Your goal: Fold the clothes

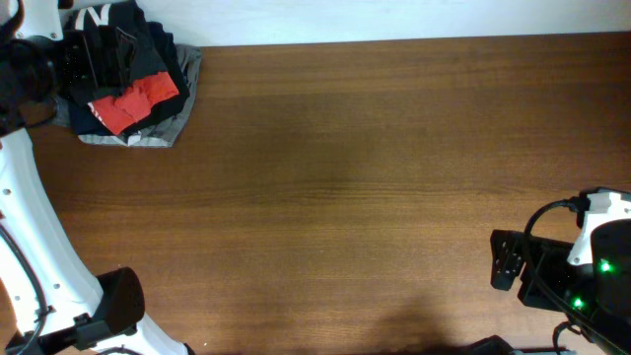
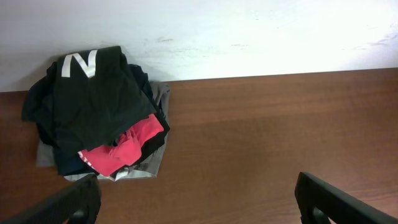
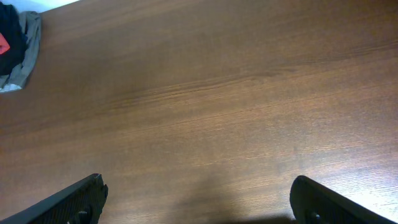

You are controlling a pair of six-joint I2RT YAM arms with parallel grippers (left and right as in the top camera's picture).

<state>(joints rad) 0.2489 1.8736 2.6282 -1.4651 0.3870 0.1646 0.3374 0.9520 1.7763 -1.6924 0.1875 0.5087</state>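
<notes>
Brown wood-grain counter point(image 1: 345, 197), with a white wall point(image 2: 249, 31) along its far edge. One heap point(image 1: 128, 89) sits in the far-left corner. A grey garment point(image 1: 185, 79) lies at the bottom, on the wood. A red T-shirt point(image 1: 133, 104) and a dark garment point(image 2: 93, 106) are piled above.

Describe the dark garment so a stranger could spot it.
Look at the table's far left corner, where a pile sits. The dark garment lies on top: near-black with a white mark, unlike the red shirt and grey garment under it.
</notes>
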